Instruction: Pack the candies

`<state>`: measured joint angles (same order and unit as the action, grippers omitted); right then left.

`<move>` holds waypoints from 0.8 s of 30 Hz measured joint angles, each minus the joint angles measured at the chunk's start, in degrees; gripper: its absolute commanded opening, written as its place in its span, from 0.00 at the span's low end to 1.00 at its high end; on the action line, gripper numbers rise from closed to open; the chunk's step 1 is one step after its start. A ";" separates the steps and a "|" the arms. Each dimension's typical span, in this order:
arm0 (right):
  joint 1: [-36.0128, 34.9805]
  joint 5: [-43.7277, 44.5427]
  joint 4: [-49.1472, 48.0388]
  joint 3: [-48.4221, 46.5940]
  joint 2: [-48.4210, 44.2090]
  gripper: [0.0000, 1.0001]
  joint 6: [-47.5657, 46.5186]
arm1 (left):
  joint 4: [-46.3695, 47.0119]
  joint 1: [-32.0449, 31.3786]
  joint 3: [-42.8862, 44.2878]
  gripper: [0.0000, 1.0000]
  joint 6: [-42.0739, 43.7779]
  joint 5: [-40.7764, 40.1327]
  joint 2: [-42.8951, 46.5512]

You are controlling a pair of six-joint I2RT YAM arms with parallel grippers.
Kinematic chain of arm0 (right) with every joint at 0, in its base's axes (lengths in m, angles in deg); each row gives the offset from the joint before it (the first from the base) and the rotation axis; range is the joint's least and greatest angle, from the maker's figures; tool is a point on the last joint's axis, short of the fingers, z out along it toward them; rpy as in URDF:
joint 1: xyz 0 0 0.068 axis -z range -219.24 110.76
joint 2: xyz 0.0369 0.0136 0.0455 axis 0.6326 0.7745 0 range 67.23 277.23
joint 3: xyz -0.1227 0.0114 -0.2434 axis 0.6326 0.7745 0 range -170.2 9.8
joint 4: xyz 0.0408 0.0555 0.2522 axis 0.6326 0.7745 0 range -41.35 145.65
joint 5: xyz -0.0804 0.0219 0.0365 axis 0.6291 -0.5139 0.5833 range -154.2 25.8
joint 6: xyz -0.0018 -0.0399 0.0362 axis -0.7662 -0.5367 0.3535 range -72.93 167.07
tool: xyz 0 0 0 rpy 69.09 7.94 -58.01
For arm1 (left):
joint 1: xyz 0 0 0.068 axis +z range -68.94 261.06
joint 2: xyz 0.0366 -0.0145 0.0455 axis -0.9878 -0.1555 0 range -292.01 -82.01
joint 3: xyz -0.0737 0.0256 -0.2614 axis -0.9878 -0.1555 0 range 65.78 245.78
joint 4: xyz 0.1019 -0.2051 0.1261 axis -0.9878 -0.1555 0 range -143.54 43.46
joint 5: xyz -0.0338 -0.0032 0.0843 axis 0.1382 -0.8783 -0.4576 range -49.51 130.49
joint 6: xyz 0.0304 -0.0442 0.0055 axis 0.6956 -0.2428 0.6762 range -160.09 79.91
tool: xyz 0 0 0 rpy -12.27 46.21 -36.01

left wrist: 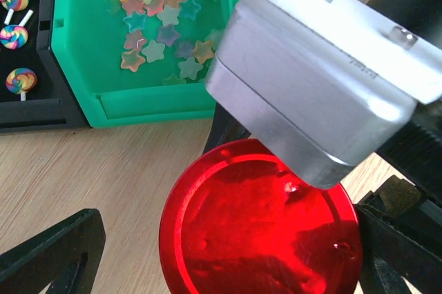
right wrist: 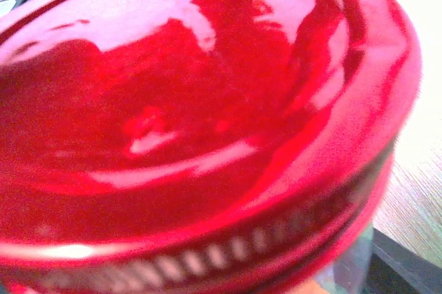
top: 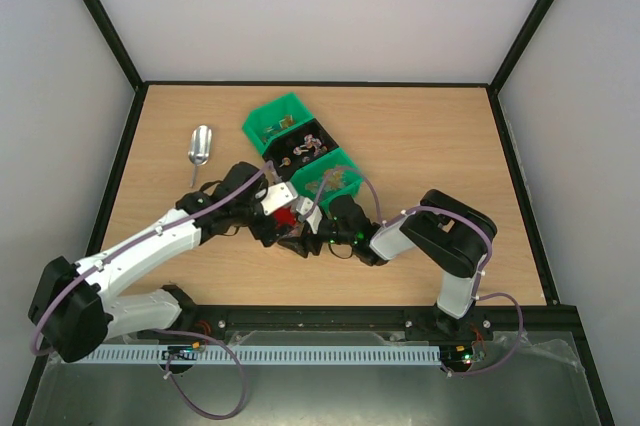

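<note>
The small clear jar (right wrist: 351, 266) stands on the table with the red round lid (left wrist: 259, 221) on top. In the right wrist view the lid (right wrist: 207, 101) fills the frame. My right gripper (top: 312, 239) reaches in from the right and grips the jar below the lid; its fingers are mostly hidden. My left gripper (top: 284, 220) hangs over the lid with the jaws open on either side. Its left finger (left wrist: 52, 256) stands clear of the rim. The candies (left wrist: 162, 25), tiny multicoloured stars, lie in the green bin (left wrist: 83, 52) just behind.
A black bin (top: 300, 151) with small lollipops (left wrist: 17, 32) and a second green bin (top: 272, 122) stand behind the jar. A metal scoop (top: 200, 146) lies at the back left. My right arm's silver wrist block (left wrist: 311, 94) overhangs the lid.
</note>
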<state>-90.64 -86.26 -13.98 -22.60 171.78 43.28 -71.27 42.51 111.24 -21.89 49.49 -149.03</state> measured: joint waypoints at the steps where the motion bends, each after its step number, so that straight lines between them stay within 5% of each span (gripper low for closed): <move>1: 0.00 -0.04 -0.02 0.00 0.00 0.39 -0.09 | -0.07 0.15 -0.04 0.97 0.20 0.07 0.22; 24: 0.26 -2.14 0.20 0.02 0.00 0.38 -1.20 | -7.37 13.64 -2.05 0.97 13.94 10.12 8.17</move>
<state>-90.38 -88.41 -13.78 -22.58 171.78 42.07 -78.64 56.15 109.18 -7.95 59.61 -140.86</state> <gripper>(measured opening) 0.756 0.969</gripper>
